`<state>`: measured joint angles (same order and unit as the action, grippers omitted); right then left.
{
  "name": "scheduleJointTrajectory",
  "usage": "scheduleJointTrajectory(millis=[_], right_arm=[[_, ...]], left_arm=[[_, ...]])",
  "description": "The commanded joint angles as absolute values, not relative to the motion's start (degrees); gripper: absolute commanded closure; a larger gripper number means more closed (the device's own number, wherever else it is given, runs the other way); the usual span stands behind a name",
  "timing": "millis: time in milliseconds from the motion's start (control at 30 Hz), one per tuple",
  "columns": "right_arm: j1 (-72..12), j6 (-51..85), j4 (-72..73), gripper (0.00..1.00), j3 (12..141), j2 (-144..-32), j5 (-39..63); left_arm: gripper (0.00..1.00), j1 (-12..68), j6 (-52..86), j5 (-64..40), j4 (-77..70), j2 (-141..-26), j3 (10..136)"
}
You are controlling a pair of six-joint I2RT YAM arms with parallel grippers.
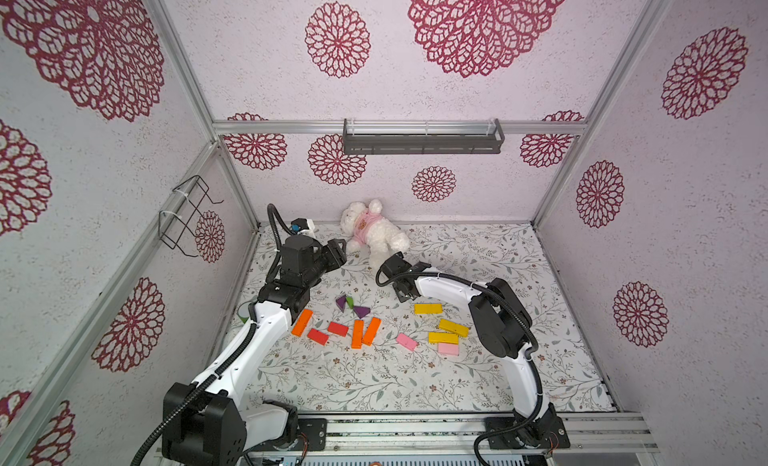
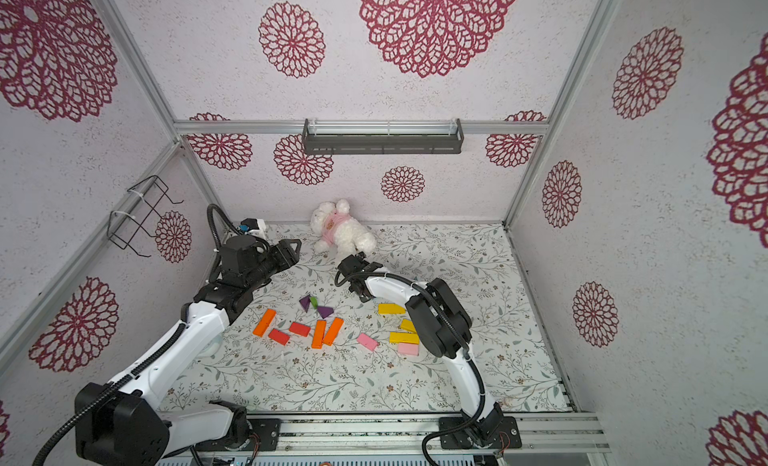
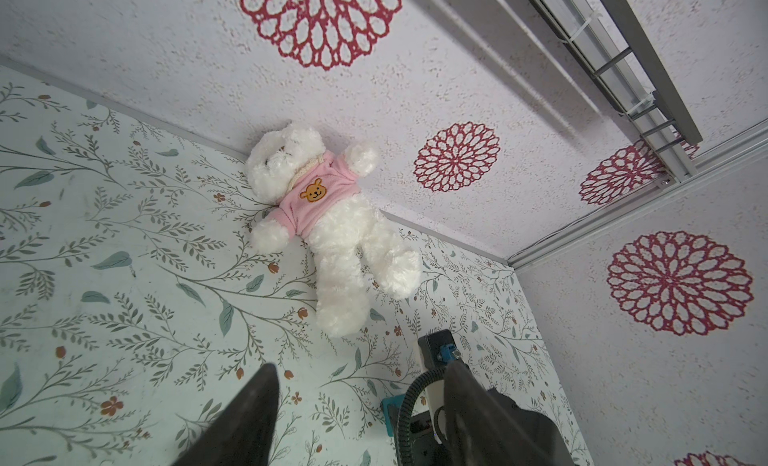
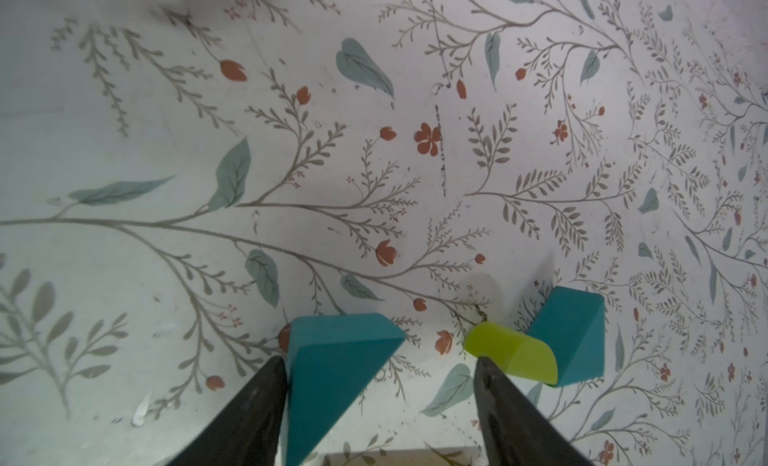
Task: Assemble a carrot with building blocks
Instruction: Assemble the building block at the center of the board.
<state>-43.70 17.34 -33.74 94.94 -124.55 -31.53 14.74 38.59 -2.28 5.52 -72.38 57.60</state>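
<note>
The right tool (image 4: 380, 360) stands open over the flower-patterned bench (image 4: 291, 152), with a teal triangular block (image 4: 332, 360) between its jaws, not squeezed; a lime-green rounded block (image 4: 511, 351) lies just beside one jaw. The left tool (image 3: 361, 366) is open and empty, facing the white plush bear (image 3: 332, 235).

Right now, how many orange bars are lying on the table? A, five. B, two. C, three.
C: a top view shows three orange bars lying on the table, one on its own and two side by side.
</note>
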Motion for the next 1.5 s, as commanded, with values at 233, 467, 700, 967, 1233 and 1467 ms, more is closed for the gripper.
scheduleJointTrajectory(millis=[233,467,700,967,1233,1467], right_arm=[[-40.86,16.63,-34.48,0.28,90.67,-118.63,-34.77],[-40.15,14.83,-34.35,0.28,90.69,-117.38,-36.2],[-39.77,12.49,-35.16,0.27,89.64,-115.88,-35.39],[-39.97,10.96,-35.88,0.23,87.03,-114.55,-34.72],[-39.99,10.68,-34.82,0.2,87.54,-115.43,-32.89],[-39.66,10.37,-35.64,0.19,88.16,-117.68,-34.01]], left_arm=[[0.35,14.83,38.76,-2.87,5.79,-72.51,58.1],[0.35,14.84,39.15,-3.27,5.8,-72.86,58.18],[0.35,14.84,39.27,-3.5,5.81,-72.95,58.18],[0.35,14.84,39.44,-3.81,5.71,-73.3,58.27],[0.35,14.83,39.4,-3.81,5.71,-73.48,58.24],[0.35,14.8,39.3,-3.78,5.71,-73.4,58.27]])
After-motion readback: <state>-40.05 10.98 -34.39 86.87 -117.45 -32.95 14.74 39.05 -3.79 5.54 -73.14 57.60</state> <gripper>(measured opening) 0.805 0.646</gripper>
